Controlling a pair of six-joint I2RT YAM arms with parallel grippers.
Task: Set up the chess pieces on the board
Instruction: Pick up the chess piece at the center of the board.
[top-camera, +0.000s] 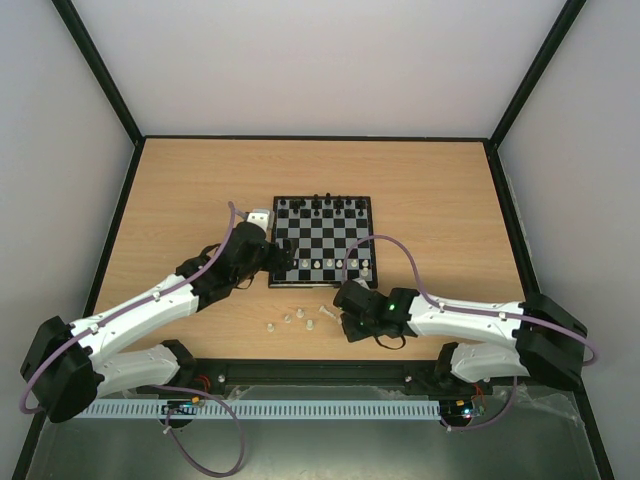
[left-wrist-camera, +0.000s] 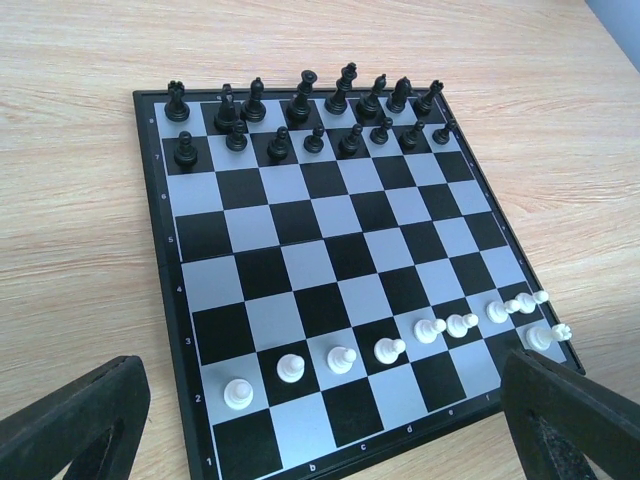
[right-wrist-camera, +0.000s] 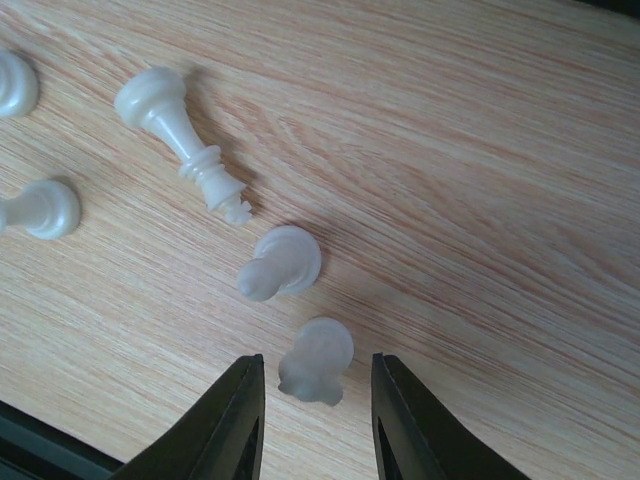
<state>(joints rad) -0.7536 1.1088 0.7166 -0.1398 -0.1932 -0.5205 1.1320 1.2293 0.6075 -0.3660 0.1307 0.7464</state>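
Carefully: your right gripper (right-wrist-camera: 317, 372) loosely straddles an upright pale chess piece (right-wrist-camera: 318, 350) at lower centre without gripping it, your left gripper (left-wrist-camera: 315, 400) gapes, and a skewed close could flick it away.

The board (top-camera: 322, 240) is placed on the surface (top-camera: 440, 200) at the centre of the frame. Several chess pieces (top-camera: 298, 315) are scattered just below it, at lower centre.

Black chess pieces (left-wrist-camera: 315, 140) in two upright rows, light wood-grain table (top-camera: 430, 190), pale walls (top-camera: 320, 60).
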